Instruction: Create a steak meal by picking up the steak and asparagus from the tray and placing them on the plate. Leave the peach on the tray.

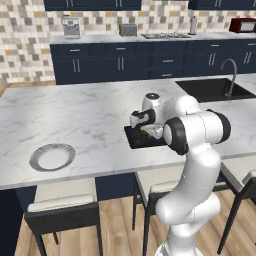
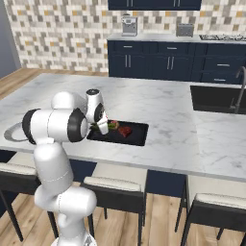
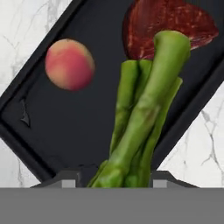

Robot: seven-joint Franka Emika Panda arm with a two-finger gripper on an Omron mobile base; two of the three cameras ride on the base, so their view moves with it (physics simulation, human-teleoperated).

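Note:
The asparagus [image 3: 144, 118], a bunch of green stalks, rises from between my gripper's [image 3: 116, 179] finger tips, which are around it nearer its tip end, over the black tray [image 3: 87, 131]. The steak [image 3: 170, 26], flat and dark red, lies in the tray beyond the stalks' cut ends. The peach [image 3: 69, 64], round and pink, rests to the left of it. From the base the gripper [image 2: 102, 129] hangs low over the tray's [image 2: 137, 137] left end, close to the peach [image 2: 114, 125] and steak [image 2: 125, 130]. The plate [image 1: 52, 157] sits far left near the counter's front edge.
The marble island counter [image 1: 75, 115] carries the tray and the plate. A sink [image 1: 212, 89] with a faucet lies at the right. Stools [image 1: 60, 205] stand under the front edge. Dark cabinets line the far wall.

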